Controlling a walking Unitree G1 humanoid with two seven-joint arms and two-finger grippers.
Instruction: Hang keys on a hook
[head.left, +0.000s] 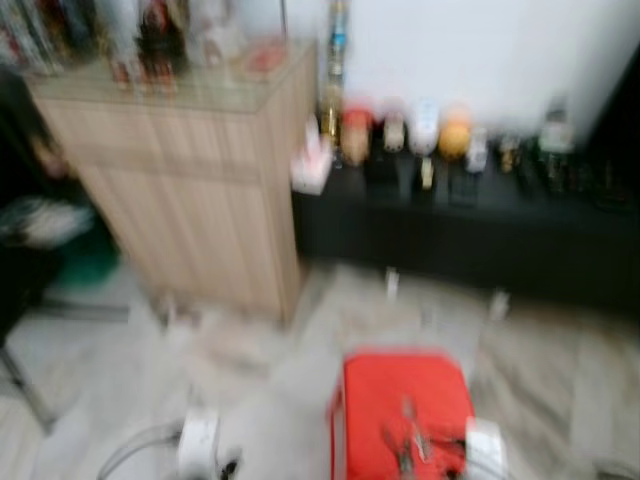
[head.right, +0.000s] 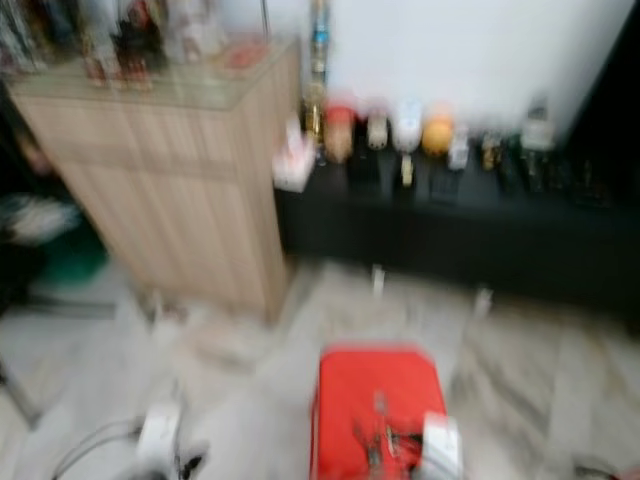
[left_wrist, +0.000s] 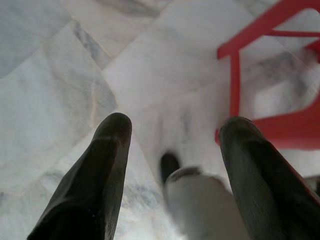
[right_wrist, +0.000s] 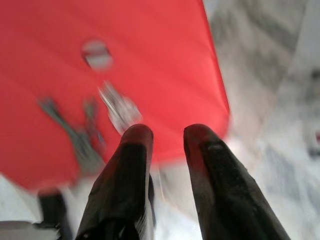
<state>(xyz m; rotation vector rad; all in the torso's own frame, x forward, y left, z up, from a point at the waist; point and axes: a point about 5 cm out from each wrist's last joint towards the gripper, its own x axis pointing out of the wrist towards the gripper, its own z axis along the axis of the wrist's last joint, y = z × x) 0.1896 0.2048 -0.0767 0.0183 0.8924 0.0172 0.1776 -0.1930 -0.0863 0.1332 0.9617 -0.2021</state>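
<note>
1. Two grippers are seen low over the floor: the left gripper (left_wrist: 172, 135) is held with its fingers spread wide and nothing between them, above pale marble tiles (left_wrist: 60, 90); the right gripper (right_wrist: 167, 132) hangs at the near right edge of a red stool (head.left: 405, 405), its fingers a small gap apart and empty.
2. Keys (right_wrist: 107, 107) are lying on the stool's seat, just beyond the right fingertips; their outline is smeared by blur.
3. A miss is judged likely if a grasp is tried while the views are blurred; the keys could be nudged off the smooth seat onto the tiles.
4. No hook can be made out.
5. Farther off, a wooden cabinet (head.left: 190, 180) stands at the left, and a low black shelf (head.left: 470, 225) with small figures runs along a white wall.
</note>
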